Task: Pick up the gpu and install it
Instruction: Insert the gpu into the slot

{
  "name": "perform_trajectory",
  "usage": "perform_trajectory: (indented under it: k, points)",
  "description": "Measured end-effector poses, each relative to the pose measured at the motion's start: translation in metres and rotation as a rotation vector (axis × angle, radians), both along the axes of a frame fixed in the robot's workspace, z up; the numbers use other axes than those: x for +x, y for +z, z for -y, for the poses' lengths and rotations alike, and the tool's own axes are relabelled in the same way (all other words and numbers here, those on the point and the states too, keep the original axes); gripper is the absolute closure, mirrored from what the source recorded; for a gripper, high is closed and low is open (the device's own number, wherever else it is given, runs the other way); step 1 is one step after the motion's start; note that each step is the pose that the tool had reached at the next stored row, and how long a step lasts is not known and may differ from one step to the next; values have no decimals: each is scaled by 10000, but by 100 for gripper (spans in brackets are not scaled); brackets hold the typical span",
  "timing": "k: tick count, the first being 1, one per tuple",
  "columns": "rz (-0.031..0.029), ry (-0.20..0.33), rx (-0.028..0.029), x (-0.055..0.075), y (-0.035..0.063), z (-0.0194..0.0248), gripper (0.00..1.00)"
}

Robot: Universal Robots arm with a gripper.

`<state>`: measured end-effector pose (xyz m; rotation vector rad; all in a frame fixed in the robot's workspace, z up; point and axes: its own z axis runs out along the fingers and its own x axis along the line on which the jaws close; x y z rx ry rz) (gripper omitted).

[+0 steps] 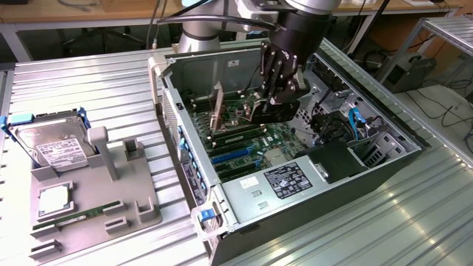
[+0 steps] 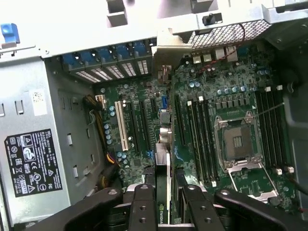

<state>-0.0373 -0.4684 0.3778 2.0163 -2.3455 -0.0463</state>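
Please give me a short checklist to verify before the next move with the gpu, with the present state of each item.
1. Gripper shut on gpu: ok.
2. Gpu inside the open case, above the motherboard: ok.
3. Gpu bracket toward the case's rear slot openings: ok.
4. Card edge lined up with its slot: cannot tell.
5. Gpu seated: not yet.
6. Hard drive outside the case, out of the way: ok.

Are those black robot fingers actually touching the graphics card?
Touching: in the wrist view, the gripper's fingers clamp both faces of the gpu held edge-on between them.
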Motion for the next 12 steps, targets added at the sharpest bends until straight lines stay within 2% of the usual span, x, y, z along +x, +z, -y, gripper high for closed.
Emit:
perform_trajectory:
  k: [5,10,12]
  points:
    - [1,451,71,-3,-46,-23,74]
    - [31,626,71,-24,-126,-109,74]
    - [40,683,73,-39,-162,-119,74]
